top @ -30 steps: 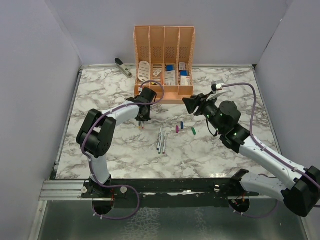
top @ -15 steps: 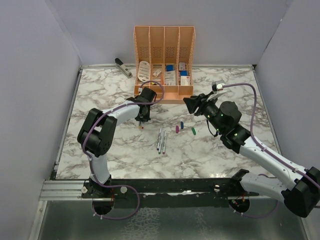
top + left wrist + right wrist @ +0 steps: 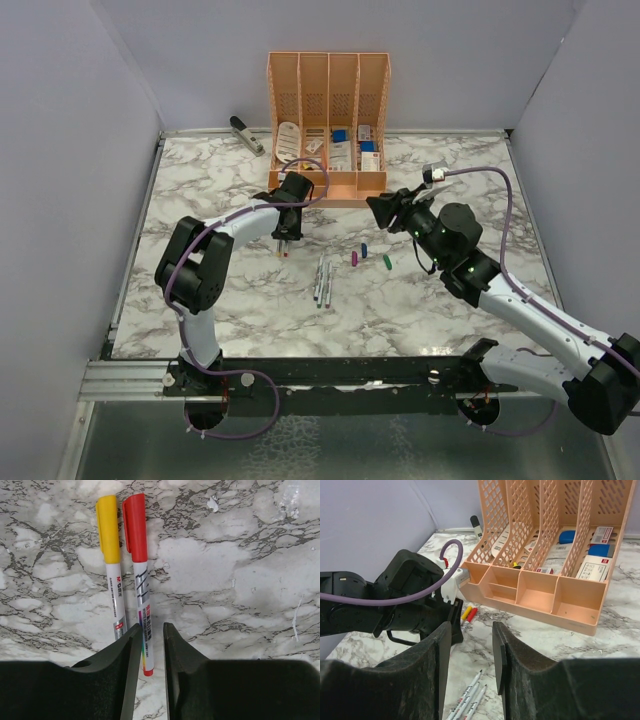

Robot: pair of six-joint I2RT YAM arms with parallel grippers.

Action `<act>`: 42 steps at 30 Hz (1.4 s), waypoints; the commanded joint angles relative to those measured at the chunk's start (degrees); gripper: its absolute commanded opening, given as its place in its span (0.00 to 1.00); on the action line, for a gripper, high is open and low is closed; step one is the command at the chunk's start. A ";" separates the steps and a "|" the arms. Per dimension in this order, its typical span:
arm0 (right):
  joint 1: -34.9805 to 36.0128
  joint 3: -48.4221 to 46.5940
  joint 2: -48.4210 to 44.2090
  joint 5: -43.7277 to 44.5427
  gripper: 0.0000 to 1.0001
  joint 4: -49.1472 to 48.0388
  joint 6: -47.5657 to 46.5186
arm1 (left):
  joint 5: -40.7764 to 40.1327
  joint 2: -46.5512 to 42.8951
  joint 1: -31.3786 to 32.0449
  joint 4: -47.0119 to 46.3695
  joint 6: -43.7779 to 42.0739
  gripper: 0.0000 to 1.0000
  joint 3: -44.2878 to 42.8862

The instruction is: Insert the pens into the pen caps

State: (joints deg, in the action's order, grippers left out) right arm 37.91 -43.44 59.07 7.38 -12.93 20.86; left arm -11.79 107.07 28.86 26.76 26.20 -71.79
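Three lilac walls (image 3: 450, 60) enclose the marble table (image 3: 200, 190) holding pens (image 3: 321, 280)

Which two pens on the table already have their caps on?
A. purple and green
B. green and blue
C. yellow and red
C: the yellow pen and the red pen lie capped side by side, while the green cap, the blue cap and the purple cap lie loose.

Yellow-capped pen (image 3: 114, 597) beside red-capped pen (image 3: 142, 597) on marble table (image 3: 240, 580), latter's end in narrow gap of left claw (image 3: 151, 628).
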 commanded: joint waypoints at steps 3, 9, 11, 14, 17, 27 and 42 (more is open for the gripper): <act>0.15 0.67 -0.84 -1.21 0.37 -0.87 -0.21 | 1.33 -0.58 -0.26 0.53 0.39 0.27 -0.99; 0.14 0.97 -1.14 -1.12 0.37 -1.04 -0.15 | 1.10 -2.74 -0.21 0.53 0.26 0.28 -1.62; 0.09 1.09 -1.14 -0.95 0.37 -0.98 -0.12 | 1.07 -3.88 -0.26 0.54 0.20 0.28 -2.00; 0.14 1.19 -1.17 0.22 0.37 -0.29 0.20 | 1.67 -5.75 -0.21 0.66 -0.14 0.28 -2.30; 0.13 1.29 -1.14 3.84 0.38 1.66 2.07 | 3.81 -7.69 -0.21 0.87 -0.82 0.28 -1.47; -0.10 2.38 -0.43 12.81 0.84 8.49 8.52 | 10.00 -17.05 5.46 1.18 -0.36 0.25 8.16; -0.82 2.24 -0.32 12.03 0.85 12.97 9.64 | 9.42 -18.44 14.47 4.54 3.58 0.25 13.06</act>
State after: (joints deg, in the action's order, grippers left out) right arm 37.39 -41.47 59.90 18.00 -1.74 29.91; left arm -3.25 90.11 42.46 29.95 28.40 -59.75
